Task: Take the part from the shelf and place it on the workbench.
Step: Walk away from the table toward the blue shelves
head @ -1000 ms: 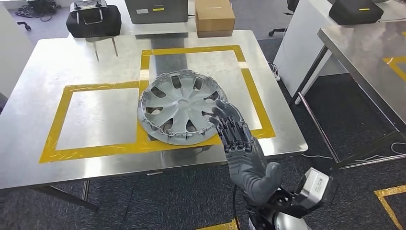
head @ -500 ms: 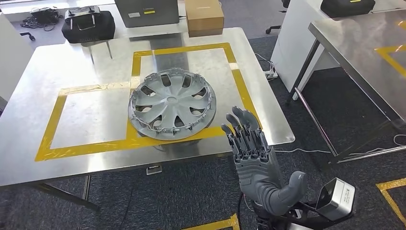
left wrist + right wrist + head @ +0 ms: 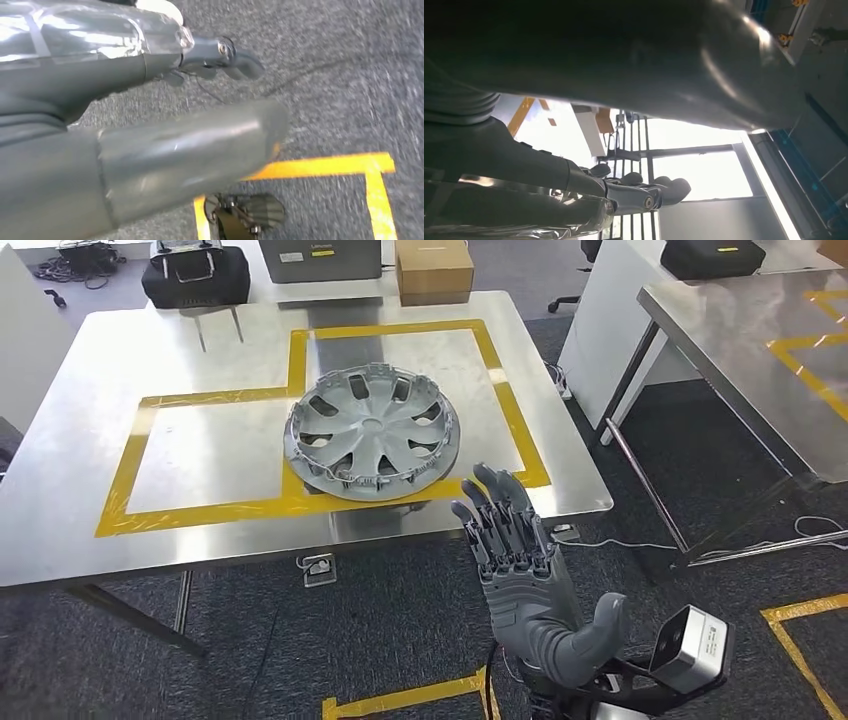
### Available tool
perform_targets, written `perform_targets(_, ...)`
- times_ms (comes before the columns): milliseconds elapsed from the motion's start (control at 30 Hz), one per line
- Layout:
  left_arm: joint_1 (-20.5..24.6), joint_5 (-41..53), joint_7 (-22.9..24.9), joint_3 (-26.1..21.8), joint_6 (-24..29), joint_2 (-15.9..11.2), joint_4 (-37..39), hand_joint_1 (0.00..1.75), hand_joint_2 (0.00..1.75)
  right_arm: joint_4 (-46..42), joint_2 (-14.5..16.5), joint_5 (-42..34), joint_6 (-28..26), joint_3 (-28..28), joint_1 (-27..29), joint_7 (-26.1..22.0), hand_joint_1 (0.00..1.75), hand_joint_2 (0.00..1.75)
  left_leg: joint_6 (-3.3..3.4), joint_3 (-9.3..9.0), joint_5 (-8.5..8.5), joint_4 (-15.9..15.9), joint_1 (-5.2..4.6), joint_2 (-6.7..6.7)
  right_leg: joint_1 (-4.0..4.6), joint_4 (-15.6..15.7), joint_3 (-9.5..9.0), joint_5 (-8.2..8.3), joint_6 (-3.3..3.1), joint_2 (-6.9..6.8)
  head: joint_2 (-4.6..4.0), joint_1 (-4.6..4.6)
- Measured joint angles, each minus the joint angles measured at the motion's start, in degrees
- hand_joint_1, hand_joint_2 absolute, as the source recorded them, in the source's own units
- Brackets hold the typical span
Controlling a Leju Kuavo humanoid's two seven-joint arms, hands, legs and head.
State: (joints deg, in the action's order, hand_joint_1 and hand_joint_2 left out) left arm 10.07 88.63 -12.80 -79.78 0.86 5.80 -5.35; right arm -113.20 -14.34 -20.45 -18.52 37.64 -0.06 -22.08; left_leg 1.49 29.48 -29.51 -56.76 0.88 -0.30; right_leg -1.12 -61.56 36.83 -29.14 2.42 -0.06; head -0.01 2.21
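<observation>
- One silver-grey plastic wheel cover with spoke openings [image 3: 372, 432] lies flat on the brushed steel workbench [image 3: 90, 390], face down, toward the bench's near right part.
- It straddles the yellow tape outline [image 3: 135, 455]: its near rim covers the front strip, and its left part overlaps the strip dividing the two taped rectangles.
- Nothing is touching the cover; both hands are apart from it.
- Right hand [image 3: 520, 565], head view: raised in front of the bench's near edge, palm toward the camera, fingers extended and slightly spread, thumb out to the side. It holds nothing. The fingertips [image 3: 484, 480] overlap the bench edge in the picture, near the cover but clear of it.
- Right wrist view: turned and backlit; the same hand's thumb and straight fingers [image 3: 664, 190] show against bright windows, with nothing between them.
- Left hand [image 3: 150, 100], left wrist view: blurred, hanging over grey carpet [image 3: 350, 75] marked with yellow floor tape [image 3: 325, 165]. The thumb and fingers lie extended with no object in them.
- Beyond the bench's far edge, head view: a black bag with a metal frame [image 3: 195, 275], a grey metal box [image 3: 320, 258] and a brown cardboard box [image 3: 434, 268].
- To the right, a second steel table [image 3: 740, 350] stands apart, separated by carpet.
</observation>
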Motion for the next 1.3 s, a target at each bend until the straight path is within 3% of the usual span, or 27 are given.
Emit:
perform_targets(67, 0.0, 0.0, 0.0, 0.0, 0.0, 0.0, 0.0, 0.00, 0.00, 0.0, 0.0, 0.0, 0.0, 0.0, 0.0, 0.0, 0.00, 0.00, 0.48, 1.53, 1.17, -0.1, -0.32, 0.03, 0.04, -7.2, 1.57, -5.58, 0.16, 0.03, 0.00, 0.66)
perform_targets(100, 0.0, 0.0, 0.0, 0.0, 0.0, 0.0, 0.0, 0.00, 0.00, 0.0, 0.0, 0.0, 0.0, 0.0, 0.1, 0.0, 0.00, 0.00, 0.59, 2.31, 1.73, -0.2, -0.55, 0.04, 0.06, -10.1, 1.78, -6.96, 0.13, 0.03, 0.01, 0.91)
perform_targets(133, 0.0, 0.0, 0.1, -0.1, 0.0, 0.0, 0.0, 0.00, 0.00, 0.1, -0.1, 0.0, 0.0, 0.0, 0.1, 0.0, 0.00, 0.00, 0.67, 3.10, 2.26, -0.2, -0.79, 0.05, 0.11, -11.4, 1.27, -7.10, -0.03, 0.03, 0.01, 1.14)
perform_targets(167, -0.1, 0.0, 0.1, -0.1, 0.0, 0.0, 0.0, 0.00, 0.00, 0.1, -0.1, 0.0, 0.0, 0.0, 0.1, 0.0, 0.00, 0.00, 0.72, 3.86, 2.80, -0.3, -1.05, 0.05, 0.21, -10.8, -0.15, -6.12, -0.36, 0.04, 0.01, 1.39)
perform_targets(233, -0.1, 0.0, 0.1, -0.1, 0.0, 0.1, 0.0, 0.00, 0.00, 0.1, -0.1, 0.0, 0.0, 0.0, 0.0, 0.0, 0.00, 0.00, 0.75, 5.05, 3.79, -0.4, -1.46, 0.07, 0.72, -4.3, -5.39, -3.32, -1.53, 0.05, 0.01, 1.82)
perform_targets(300, -0.1, 0.0, 0.1, -0.2, 0.0, 0.2, 0.0, 0.00, 0.00, 0.0, -0.1, 0.0, 0.0, 0.0, -0.2, 0.0, 0.00, 0.00, 0.47, 5.72, 4.74, -0.5, -1.75, 0.17, 1.42, 3.9, -10.76, -2.63, -2.77, -0.06, 0.01, 1.93)
perform_targets(367, -0.1, 0.0, 0.1, -0.2, 0.0, 0.3, 0.0, 0.00, 0.00, -0.1, -0.1, 0.0, 0.0, 0.0, -0.2, 0.0, 0.00, 0.00, -0.11, 5.97, 5.74, -0.3, -1.71, 0.39, 1.91, 7.5, -12.60, -2.76, -3.38, -0.08, 0.01, 1.83)
perform_targets(433, -0.1, 0.0, 0.1, -0.2, 0.0, 0.2, 0.0, 0.00, 0.00, -0.1, -0.1, 0.0, 0.0, 0.0, -0.2, 0.0, 0.00, 0.00, -0.73, 6.35, 5.89, -0.3, -1.64, 0.44, 1.73, 8.3, -12.04, -1.48, -3.69, -0.18, 0.01, 1.84)
perform_targets(467, -0.1, 0.0, 0.1, -0.2, 0.0, 0.2, 0.0, 0.00, 0.00, -0.1, -0.1, 0.0, -0.1, 0.0, -0.3, 0.0, 0.00, 0.00, -1.04, 6.89, 4.45, -1.3, -1.61, 0.39, 1.55, 8.7, -11.57, -0.63, -3.92, -0.30, 0.00, 1.74)
perform_targets(567, -0.1, 0.0, 0.1, -0.2, 0.0, 0.2, 0.1, 0.00, 0.00, -0.1, -0.1, -0.1, -0.2, 0.0, -0.2, 0.0, 0.00, 0.00, -2.12, 9.48, -4.03, -10.3, -0.91, 0.25, 1.24, 8.9, -9.18, 1.66, -4.18, -0.54, 0.00, 0.62)
perform_targets(600, -0.1, 0.0, 0.1, -0.2, 0.0, 0.2, 0.1, 0.00, 0.00, 0.0, -0.1, -0.1, -0.2, 0.0, -0.2, 0.0, 0.00, 0.00, -2.50, 9.99, -5.58, -13.7, -0.61, 0.25, 1.20, 8.8, -8.22, 2.29, -4.02, -0.61, 0.01, 0.33)
perform_targets(633, -0.1, 0.0, 0.1, -0.2, 0.0, 0.1, 0.1, 0.00, 0.00, 0.0, -0.1, -0.1, -0.2, 0.0, -0.1, 0.0, 0.00, 0.00, -2.86, 9.94, -5.67, -16.0, -0.33, 0.25, 1.12, 8.5, -7.25, 2.86, -3.83, -0.68, 0.01, 0.15)
perform_targets(667, -0.1, 0.0, 0.1, -0.2, 0.0, 0.1, 0.1, 0.00, 0.00, 0.1, -0.1, -0.1, -0.2, 0.0, -0.1, 0.0, 0.00, 0.00, -3.22, 9.02, -4.48, -16.6, -0.06, 0.26, 0.98, 8.1, -6.19, 3.37, -3.57, -0.76, 0.00, 0.05)
perform_targets(733, -0.1, 0.1, 0.1, -0.2, 0.0, 0.0, 0.1, 0.00, 0.00, 0.3, -0.1, -0.3, -0.4, 0.0, -0.1, 0.0, 0.00, 0.00, -3.94, 4.24, -1.42, -11.8, 0.58, 0.29, 0.62, 6.8, -4.14, 4.10, -2.89, -0.85, 0.00, -0.19)
perform_targets(767, 0.0, 0.1, 0.1, -0.2, 0.0, 0.1, 0.1, 0.00, 0.00, 0.3, -0.1, -0.4, -0.6, -0.1, -0.1, 0.0, 0.00, 0.00, -4.26, 0.99, -1.21, -7.6, 0.80, 0.22, 0.54, 6.0, -3.20, 4.32, -2.54, -0.81, 0.00, -0.43)
perform_targets(833, 0.1, 0.3, 0.1, -0.2, 0.0, 0.2, 0.1, 0.00, 0.00, 0.4, -0.1, -0.8, -1.2, -0.4, 0.1, -0.3, 0.00, 0.00, -3.84, -3.09, -2.79, -1.5, 0.91, 0.00, 0.61, 4.7, -2.14, 4.78, -1.77, -0.75, 0.01, -0.64)
perform_targets(867, 0.2, 0.5, 0.1, -0.2, 0.0, 0.2, 0.1, 0.00, 0.00, 0.5, -0.1, -1.1, -1.7, -0.6, 0.2, -0.6, 0.00, 0.00, -3.28, -3.55, -3.39, -0.4, 0.74, -0.11, 0.61, 4.5, -1.93, 5.13, -1.38, -0.74, 0.00, -0.59)
perform_targets(933, 0.1, 0.8, 0.2, -0.3, 0.0, 0.2, 0.1, 0.00, 0.00, 1.0, -0.1, -2.2, -2.9, -1.4, 0.7, -1.7, 0.00, 0.00, -1.80, -2.61, -2.74, -0.4, 0.59, -0.09, 0.39, 4.4, -1.54, 5.47, -0.58, -0.69, 0.00, -0.38)
perform_targets(967, 0.2, 0.9, 0.3, -0.3, 0.1, 0.2, 0.1, 0.00, 0.00, 1.5, -0.1, -2.9, -3.4, -1.8, 1.1, -2.3, 0.00, 0.00, -1.12, -1.90, -2.08, -0.4, 0.54, -0.04, 0.24, 3.7, -1.09, 4.30, -0.28, -0.63, -0.01, -0.26)
perform_targets(1000, 0.2, 1.0, 0.3, -0.4, 0.2, 0.2, 0.1, 0.00, 0.00, 2.1, -0.1, -3.8, -3.9, -2.3, 1.5, -3.0, 0.00, 0.00, -0.52, -1.06, -1.31, -0.4, 0.48, 0.00, 0.14, 1.9, -0.46, 2.07, -0.02, -0.56, -0.01, -0.12)
perform_targets(1067, 0.2, 1.1, 0.3, -0.4, 0.3, 0.3, 0.0, 0.00, 0.00, 3.8, -0.1, -5.6, -4.5, -3.4, 2.0, -4.4, 0.00, 0.00, 0.19, 0.77, 0.21, -0.4, 0.14, -0.04, 0.05, -4.4, 0.88, -4.06, 0.25, -0.48, -0.01, 0.49)
perform_targets(1100, 0.2, 1.2, 0.3, -0.5, 0.3, 0.4, 0.0, 0.00, 0.00, 5.0, -0.1, -6.6, -4.7, -4.0, 2.3, -5.1, 0.00, 0.00, 0.38, 1.73, 0.98, -0.5, -0.12, -0.07, 0.06, -8.0, 1.28, -6.09, 0.25, -0.45, 0.00, 0.79)
perform_targets(1133, 0.2, 1.2, 0.3, -0.6, 0.3, 0.4, 0.0, 0.00, 0.00, 6.4, -0.1, -7.6, -4.8, -4.6, 2.5, -5.8, 0.00, 0.00, 0.51, 2.73, 1.76, -0.5, -0.42, -0.10, 0.10, -10.5, 1.22, -6.73, 0.12, -0.42, 0.00, 1.10)
perform_targets(1167, 0.1, 1.2, 0.3, -0.7, 0.4, 0.5, 0.0, 0.00, 0.00, 8.0, -0.1, -8.6, -4.7, -5.1, 2.8, -6.5, 0.00, 0.00, 0.62, 3.73, 2.51, -0.5, -0.76, -0.11, 0.19, -11.4, 0.45, -6.01, -0.18, -0.38, 0.01, 1.38)
perform_targets(1200, 0.1, 1.2, 0.3, -0.9, 0.4, 0.5, 0.0, 0.00, 0.00, 9.6, -0.1, -9.5, -4.6, -5.7, 2.9, -7.1, 0.00, 0.00, 0.70, 4.65, 3.19, -0.5, -1.11, -0.12, 0.35, -10.3, -1.17, -4.43, -0.68, -0.34, 0.01, 1.67)
perform_targets(1233, 0.1, 1.2, 0.3, -1.1, 0.4, 0.6, 0.0, 0.00, 0.00, 11.2, -0.1, -10.3, -4.6, -6.3, 3.0, -7.6, 0.00, 0.00, 0.74, 5.42, 3.81, -0.5, -1.38, -0.12, 0.67, -7.2, -3.70, -2.82, -1.40, -0.31, 0.01, 1.92)
perform_targets(1300, 0.2, 1.2, 0.4, -1.4, 0.5, 0.8, 0.1, 0.00, 0.00, 14.5, 0.0, -11.5, -4.6, -7.4, 2.9, -8.1, 0.00, 0.00, 0.61, 6.36, 4.79, -0.5, -1.76, -0.02, 1.57, 1.9, -9.95, -2.40, -3.04, -0.53, 0.01, 2.03)
